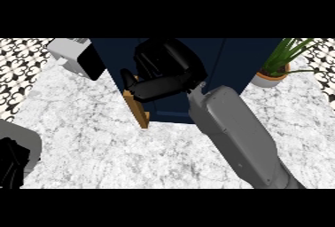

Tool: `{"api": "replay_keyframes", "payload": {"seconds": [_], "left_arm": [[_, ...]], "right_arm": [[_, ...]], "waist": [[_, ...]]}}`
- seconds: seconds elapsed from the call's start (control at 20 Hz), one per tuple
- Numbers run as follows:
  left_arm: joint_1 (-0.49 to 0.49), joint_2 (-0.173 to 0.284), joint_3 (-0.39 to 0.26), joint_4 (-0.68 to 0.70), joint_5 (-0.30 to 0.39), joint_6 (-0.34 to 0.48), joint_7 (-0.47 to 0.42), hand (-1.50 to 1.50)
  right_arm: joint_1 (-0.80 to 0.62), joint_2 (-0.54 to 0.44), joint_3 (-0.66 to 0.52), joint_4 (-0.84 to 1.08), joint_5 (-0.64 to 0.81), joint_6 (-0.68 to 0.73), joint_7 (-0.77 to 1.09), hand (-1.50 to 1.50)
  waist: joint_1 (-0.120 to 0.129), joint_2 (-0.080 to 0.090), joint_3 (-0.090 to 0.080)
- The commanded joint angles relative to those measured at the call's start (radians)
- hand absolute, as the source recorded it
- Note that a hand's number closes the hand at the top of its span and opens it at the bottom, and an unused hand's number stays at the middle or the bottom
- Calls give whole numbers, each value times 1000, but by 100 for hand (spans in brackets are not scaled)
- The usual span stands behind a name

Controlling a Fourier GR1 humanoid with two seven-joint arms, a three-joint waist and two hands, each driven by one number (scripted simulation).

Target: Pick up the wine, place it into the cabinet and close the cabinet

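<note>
Wine bottle: can't see it anywhere in the frame, so it's prob either inside the cabinet point(229, 57) already or hidden behind the right hand point(163, 73), can't tell which. The cabinet is the dark navy box at upper centre, standing on the marbled counter point(118, 150). Its door's handle shows as a thin tan edge at centre-left; the door lies across the cabinet's front, so shut or nearly so. The right hand is at upper centre, w/ the grey forearm running down to the lower right; the fingers look curled and sit right at the top end of the door's handle, touching or v. close, but whether they're wrapped round anything isn't visible, so the grip can't be called. The left hand point(13, 162) is at the lower-left edge, only dark fingers showing, well apart from the cabinet; open or closed can't be made out. A toaster point(75, 55) sits upper left, just beside the cabinet, and a potted plant point(278, 66) upper right. Judging by the hand at the door, the step looks like the closing stage. Next move prob needs the hand on the door's outer face, pushing it toward the cabinet front until flush, w/o catching the toaster.
</note>
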Motion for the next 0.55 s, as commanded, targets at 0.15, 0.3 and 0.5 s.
{"api": "replay_keyframes", "payload": {"seconds": [0.15, 0.3, 0.5], "left_arm": [[-36, -20, -14, 7, -18, 17, 13, 150], [-60, -29, -19, 64, -48, 9, -13, 150], [-15, -11, -2, 24, -1, -24, 6, 150]], "right_arm": [[-67, -105, -118, 202, 11, 72, -36, 150], [-48, -93, -112, 199, 10, 96, -71, 150], [-66, -114, -123, 223, 17, 99, -60, 150]], "waist": [[2, 33, 5], [-11, 33, 4], [1, 28, 5]]}}
